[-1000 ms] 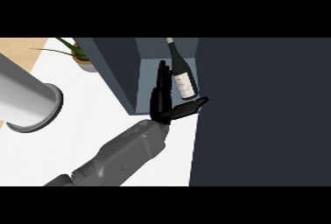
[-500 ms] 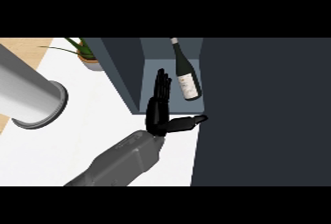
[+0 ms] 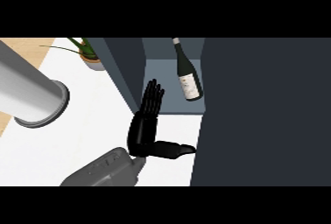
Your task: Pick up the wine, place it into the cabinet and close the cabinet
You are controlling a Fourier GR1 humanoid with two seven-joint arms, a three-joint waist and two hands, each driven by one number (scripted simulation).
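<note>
Wine [image 3: 188, 78] stands inside cabinet [image 3: 165, 70], up and right of my left robot hand [image 3: 145, 127]. Robot hand open, fingers straight, thumb out toward dark door [image 3: 265, 113], holding nothing. Door just right of thumb; closing looks next, my guess. Gray cylinder at left.

My hand [image 3: 147, 131] has let go of the wine bottle [image 3: 187, 72] and drawn back from it, fingers now straight, thumb out. The bottle stands alone inside the cabinet [image 3: 129, 61].

Even, bright light (soft shadows)
</note>
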